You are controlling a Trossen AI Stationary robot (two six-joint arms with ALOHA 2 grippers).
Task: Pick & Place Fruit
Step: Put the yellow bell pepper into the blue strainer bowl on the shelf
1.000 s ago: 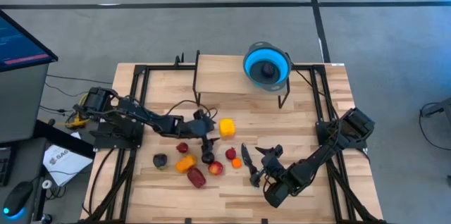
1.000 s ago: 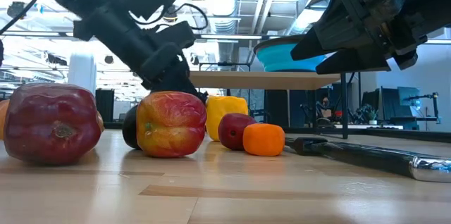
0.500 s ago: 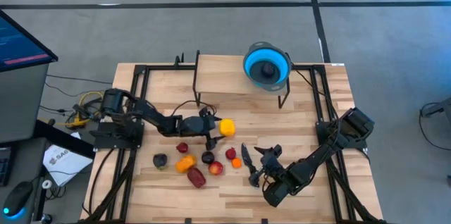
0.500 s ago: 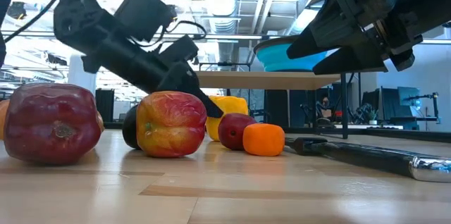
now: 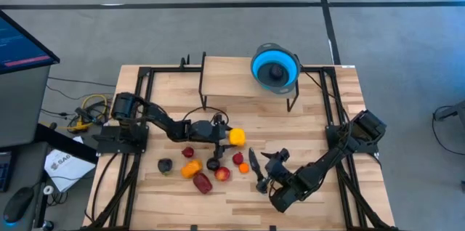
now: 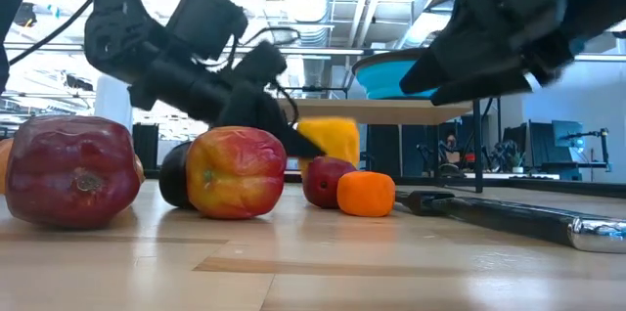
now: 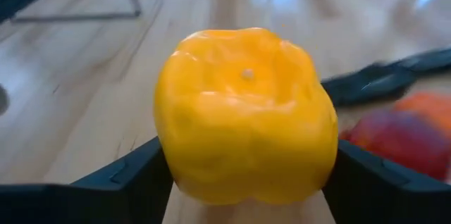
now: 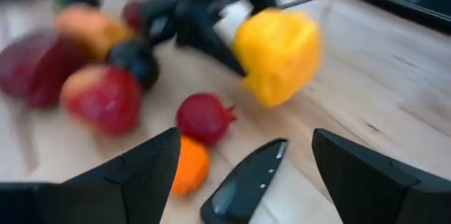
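The left end effector [image 7: 243, 182] grips the yellow fruit [image 7: 244, 115] between its fingers, apparently lifted just off the counter [image 5: 240, 86]. Next comes handing it to the right end effector. The right end effector [image 8: 243, 175] waits open near the knife [image 8: 246, 178].

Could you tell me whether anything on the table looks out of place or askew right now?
Nothing looks spilled or damaged. The yellow pepper sits tilted between the left gripper fingers. A black-handled knife lies among the loose fruit, just ahead of the open right gripper, the one non-fruit item there.
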